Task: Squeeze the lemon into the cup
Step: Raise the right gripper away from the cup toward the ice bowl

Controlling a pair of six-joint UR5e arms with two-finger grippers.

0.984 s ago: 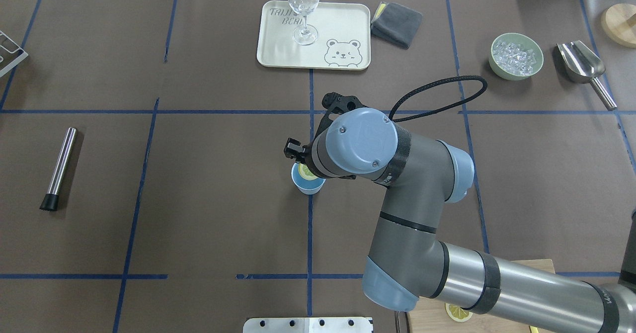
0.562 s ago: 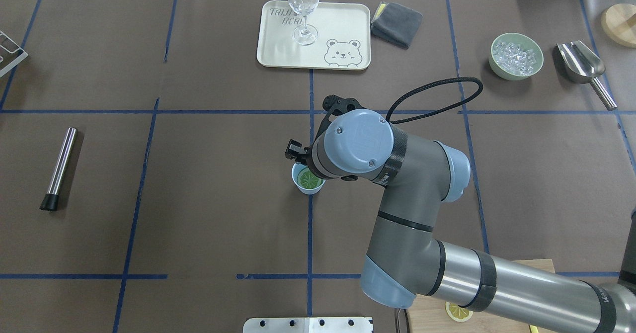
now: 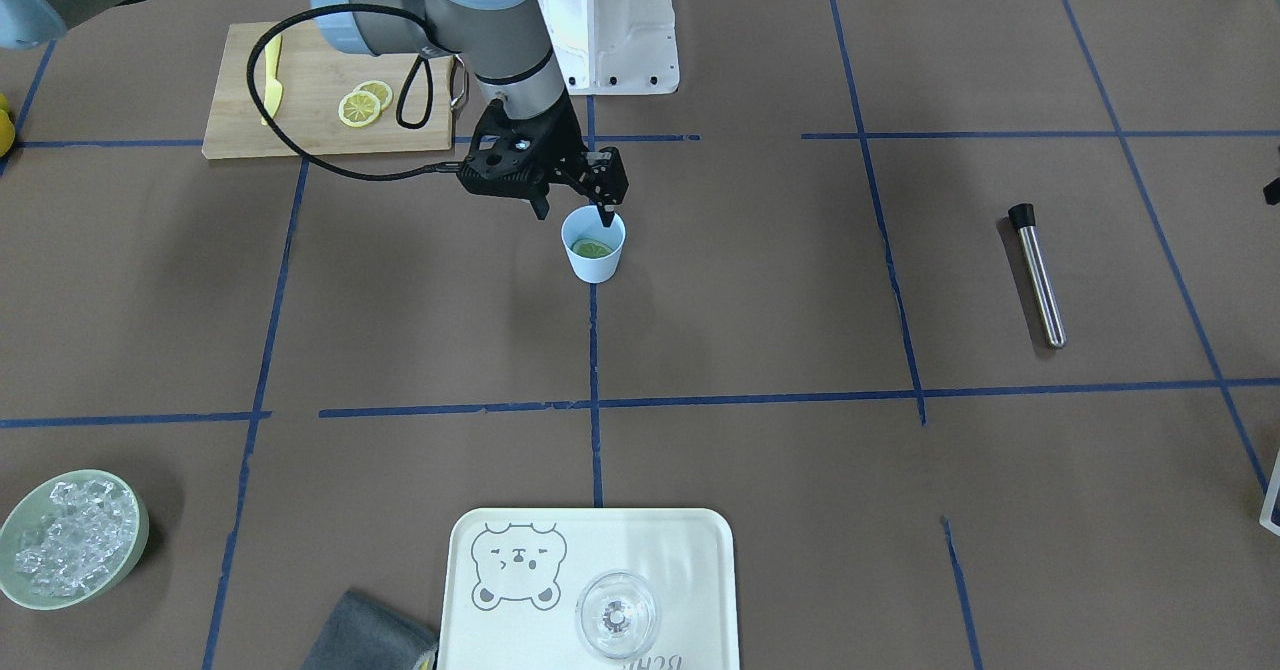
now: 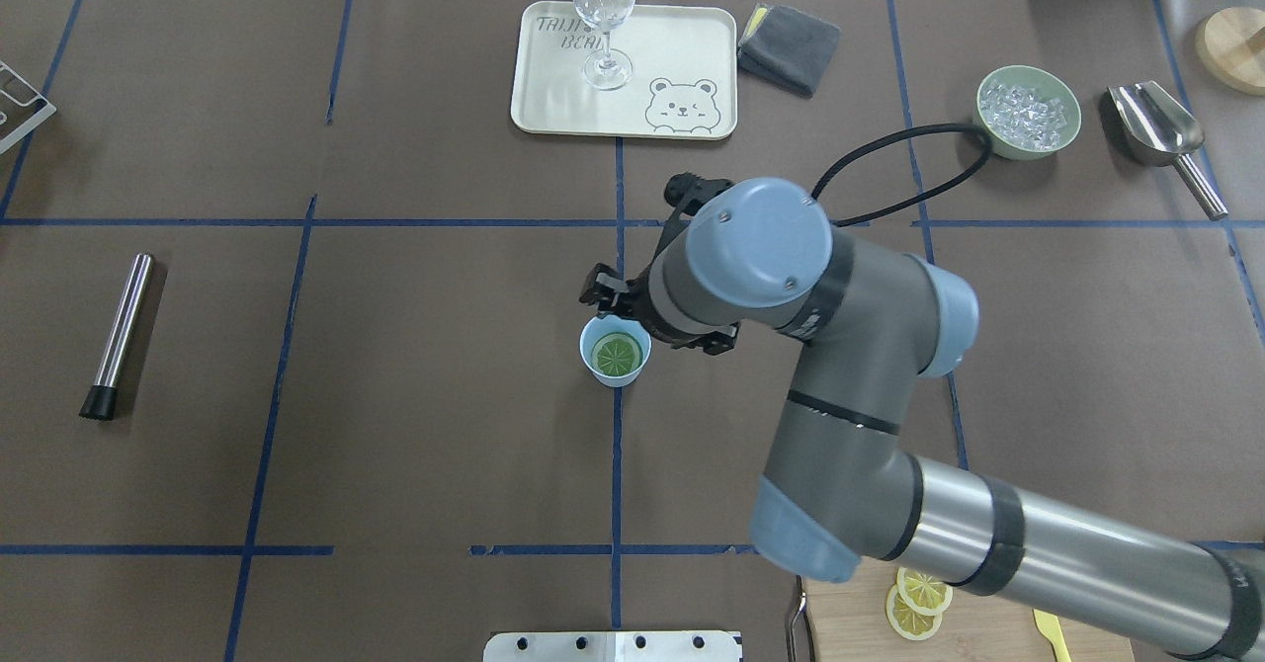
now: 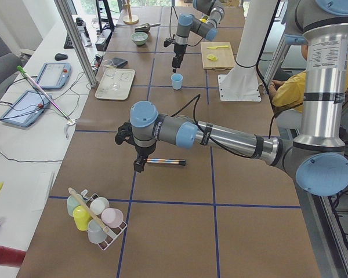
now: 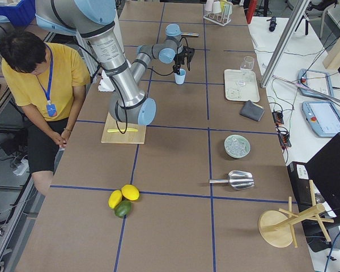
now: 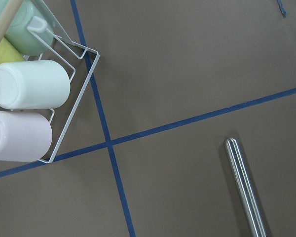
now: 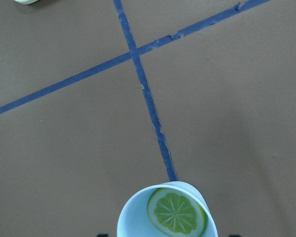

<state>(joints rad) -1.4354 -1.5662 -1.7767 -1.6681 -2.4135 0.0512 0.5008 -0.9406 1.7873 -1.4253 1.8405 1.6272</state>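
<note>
The light-blue cup stands on a blue tape line at mid-table, also in the front view and the right wrist view. The lemon lies inside it, cut face up, and shows in the wrist view too. My right gripper hangs open and empty just above the cup's rim, on the robot's side; one fingertip is over the rim. My left gripper shows only in the exterior left view, near the steel muddler; it is open.
A steel muddler lies far left. A tray with a clear glass, a grey cloth, an ice bowl and a scoop stand along the far edge. A cutting board holds lemon slices.
The lemon went from the gripper at the cup's rim down into the cup. My right wrist moved slightly right, uncovering more of the cup.
</note>
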